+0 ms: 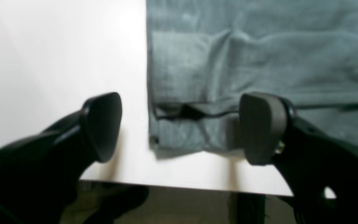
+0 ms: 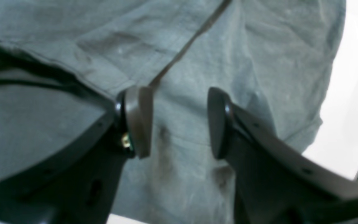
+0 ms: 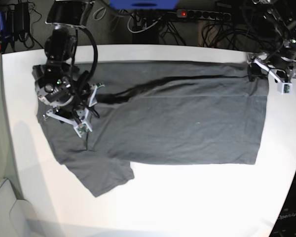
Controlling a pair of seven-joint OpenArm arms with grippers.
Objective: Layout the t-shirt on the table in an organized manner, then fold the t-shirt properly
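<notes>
The dark charcoal t-shirt (image 3: 177, 123) lies spread on the white table (image 3: 197, 197), collar end to the left and hem to the right, its far side folded over along a long crease. My left gripper (image 1: 182, 127) is open wide and straddles the shirt's far hem corner (image 1: 169, 137) near the table's edge; in the base view this gripper (image 3: 256, 71) is at the upper right. My right gripper (image 2: 179, 123) hovers partly open over the shoulder and sleeve seam (image 2: 185, 49), with cloth below and nothing pinched. It shows in the base view as the gripper (image 3: 83, 123) at the left.
Cables and a power strip (image 3: 202, 15) lie beyond the table's far edge, beside a blue object (image 3: 143, 4). The table's edge (image 1: 182, 186) runs just under the left gripper, with dark floor beyond. One sleeve (image 3: 101, 175) sticks out toward the front.
</notes>
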